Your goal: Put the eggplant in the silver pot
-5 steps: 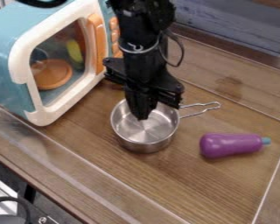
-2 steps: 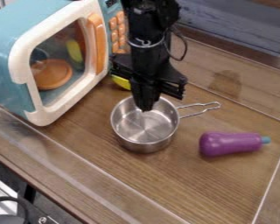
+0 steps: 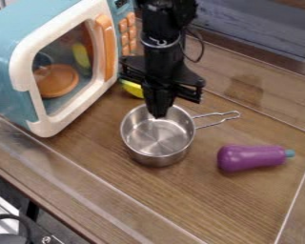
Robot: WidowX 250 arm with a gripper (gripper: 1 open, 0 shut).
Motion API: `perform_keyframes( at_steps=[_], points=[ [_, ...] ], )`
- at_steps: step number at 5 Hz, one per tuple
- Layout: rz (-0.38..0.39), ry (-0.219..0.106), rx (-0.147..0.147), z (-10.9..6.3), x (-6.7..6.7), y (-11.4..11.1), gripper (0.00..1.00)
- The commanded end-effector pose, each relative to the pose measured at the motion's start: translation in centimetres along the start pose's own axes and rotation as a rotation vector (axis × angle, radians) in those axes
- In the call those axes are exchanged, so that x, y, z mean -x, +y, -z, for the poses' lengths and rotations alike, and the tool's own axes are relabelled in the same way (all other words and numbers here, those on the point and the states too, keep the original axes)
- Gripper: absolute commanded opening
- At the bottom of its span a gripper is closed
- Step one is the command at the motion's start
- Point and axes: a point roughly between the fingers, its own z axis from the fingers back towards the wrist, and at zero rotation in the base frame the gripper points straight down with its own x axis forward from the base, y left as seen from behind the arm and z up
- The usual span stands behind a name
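The purple eggplant (image 3: 254, 156) lies on its side on the wooden table, its teal stem cap pointing right. Left of it stands the silver pot (image 3: 158, 137), shiny and with nothing inside, its thin wire handle reaching right toward the eggplant. My black gripper (image 3: 160, 112) hangs straight down over the pot's back rim, fingers together and shut on nothing. The eggplant is well to the right of the gripper and lower in the picture.
A toy microwave (image 3: 53, 63) with a cream door and teal body stands at the left, close behind the pot. A yellow toy (image 3: 132, 89) peeks out behind the gripper. The table's front edge runs diagonally at the lower left.
The gripper has risen a little and shifted slightly right above the pot. Eggplant and pot have not moved.
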Motion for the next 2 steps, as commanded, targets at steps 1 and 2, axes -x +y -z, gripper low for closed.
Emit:
perform_keyframes(
  at_steps=[1,2],
  points=[
    [-0.037,-0.019,-0.004,0.22,-0.11,-1.05,0.00],
    [-0.032,-0.016,-0.005,-0.02,-0.96,-0.41,0.00]
  ],
)
